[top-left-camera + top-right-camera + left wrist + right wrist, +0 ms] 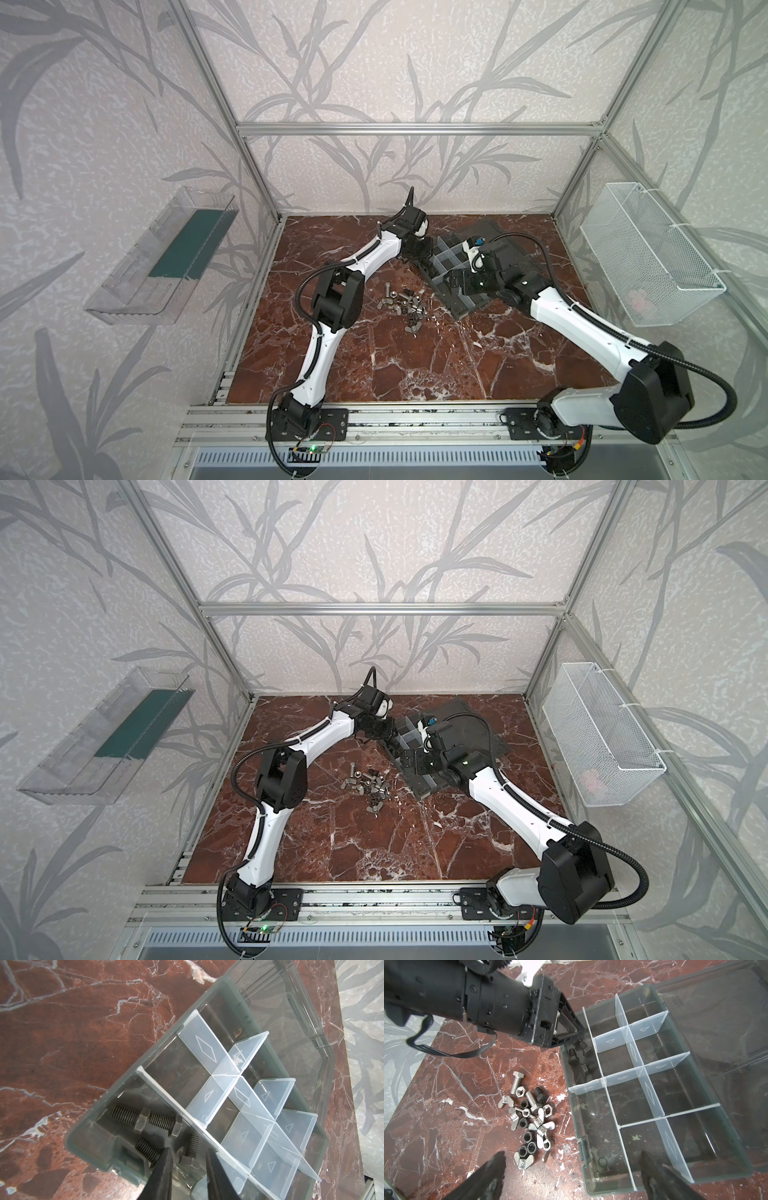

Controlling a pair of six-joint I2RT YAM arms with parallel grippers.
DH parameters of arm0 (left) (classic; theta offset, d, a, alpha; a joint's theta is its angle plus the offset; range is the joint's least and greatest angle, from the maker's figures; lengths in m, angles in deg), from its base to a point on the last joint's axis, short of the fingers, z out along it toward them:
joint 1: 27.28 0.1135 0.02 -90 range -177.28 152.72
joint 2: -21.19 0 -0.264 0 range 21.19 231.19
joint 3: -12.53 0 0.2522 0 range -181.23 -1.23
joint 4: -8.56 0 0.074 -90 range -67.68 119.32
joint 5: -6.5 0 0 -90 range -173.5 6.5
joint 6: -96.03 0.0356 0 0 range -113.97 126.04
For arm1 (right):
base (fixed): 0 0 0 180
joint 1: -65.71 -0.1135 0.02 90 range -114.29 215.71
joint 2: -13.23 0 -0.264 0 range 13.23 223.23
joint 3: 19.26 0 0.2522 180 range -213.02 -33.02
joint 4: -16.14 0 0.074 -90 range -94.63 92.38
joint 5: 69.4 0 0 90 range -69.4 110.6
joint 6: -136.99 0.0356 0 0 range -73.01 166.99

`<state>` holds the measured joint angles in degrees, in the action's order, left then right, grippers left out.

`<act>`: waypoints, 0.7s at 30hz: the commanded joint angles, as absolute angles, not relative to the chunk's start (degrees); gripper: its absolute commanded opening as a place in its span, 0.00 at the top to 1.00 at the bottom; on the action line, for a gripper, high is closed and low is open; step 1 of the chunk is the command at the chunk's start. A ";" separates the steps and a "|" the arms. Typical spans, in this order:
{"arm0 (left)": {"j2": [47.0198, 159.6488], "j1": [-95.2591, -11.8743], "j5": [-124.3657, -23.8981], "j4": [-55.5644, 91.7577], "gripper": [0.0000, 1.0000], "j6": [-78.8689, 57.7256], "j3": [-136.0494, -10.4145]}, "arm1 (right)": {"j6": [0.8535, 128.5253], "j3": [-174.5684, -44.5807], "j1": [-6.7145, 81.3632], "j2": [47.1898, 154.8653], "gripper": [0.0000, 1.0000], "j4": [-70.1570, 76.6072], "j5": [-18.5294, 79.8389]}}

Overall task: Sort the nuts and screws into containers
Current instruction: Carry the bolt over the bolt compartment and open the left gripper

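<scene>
The dark-grey organizer box (pixel 588 1180) lies open, its containers split by translucent dividers (pixel 627 1028). Several dark screws (pixel 124 1114) lie in one end compartment. My left gripper (pixel 188 1150) hangs over that compartment, its jaws a little apart with nothing between them. In both top views it sits at the box's far end (pixel 424 253) (pixel 382 731). On the marble beside the box is a pile (pixel 405 305) (pixel 372 785) of silver screws (pixel 517 1082), one dark screw (pixel 540 1095), and wing nuts (pixel 521 1160) and black nuts (pixel 527 1136). My right gripper (pixel 572 1156) is wide open and empty over the box's near edge.
The box's clear lid (pixel 716 1022) lies flat behind it. A small black ring (pixel 602 1161) rests in the near compartment. A white wire basket (pixel 648 257) hangs on the right wall. On the left wall hangs a clear tray with a green base (pixel 174 257).
</scene>
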<state>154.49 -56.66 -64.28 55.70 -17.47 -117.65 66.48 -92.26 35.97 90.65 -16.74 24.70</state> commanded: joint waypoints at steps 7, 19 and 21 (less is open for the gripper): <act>146.74 -56.37 -66.35 60.31 0.68 -14.65 -117.57 | 66.33 -92.01 36.21 88.67 0.01 -16.31 24.90; 129.32 -50.88 -61.85 54.97 0.57 -19.32 -99.53 | 64.71 -98.08 35.90 96.54 0.01 -16.35 27.64; 125.74 -49.23 -60.13 51.76 0.54 -21.56 -94.12 | 64.09 -99.84 35.37 98.72 0.01 -16.93 28.09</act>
<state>129.26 -51.07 -62.88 54.83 -18.24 -99.07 65.56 -96.83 35.88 96.23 -16.76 26.73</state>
